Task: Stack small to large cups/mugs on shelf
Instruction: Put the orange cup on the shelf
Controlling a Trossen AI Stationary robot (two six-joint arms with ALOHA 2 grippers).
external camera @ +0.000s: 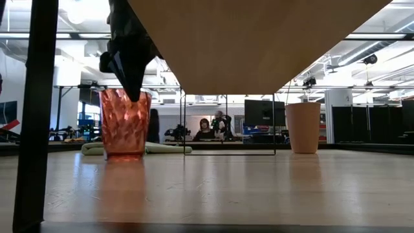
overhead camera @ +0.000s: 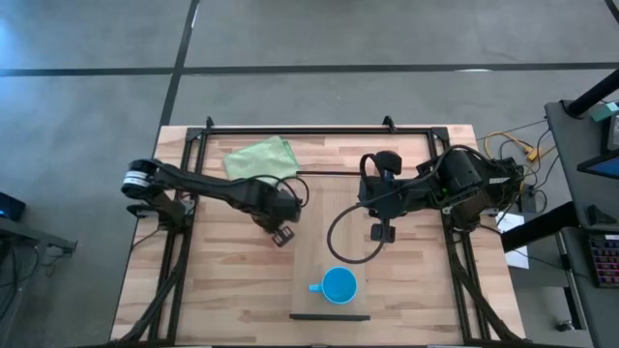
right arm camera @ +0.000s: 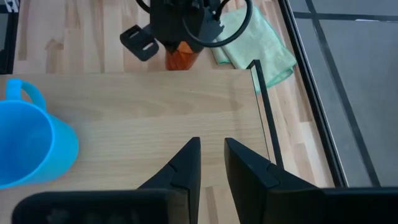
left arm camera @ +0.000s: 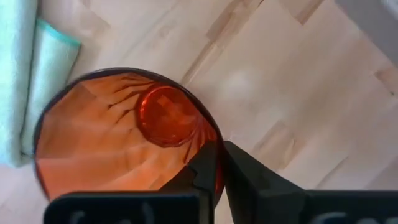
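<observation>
Left wrist view: my left gripper pinches the translucent red faceted plastic cup at its rim wall; light, rigid, likely slippery. Right gripper idle, slightly parted, empty.

Slatted table carries green cloth, shelf, red cup

Left arm reaches in from its table edge toward centre, wrist angled down. Left gripper pinched, one finger inside and one outside the red cup's rim. Right arm folded near its side, wrist pointing inward; right gripper fingers slightly apart, nothing between them.
</observation>
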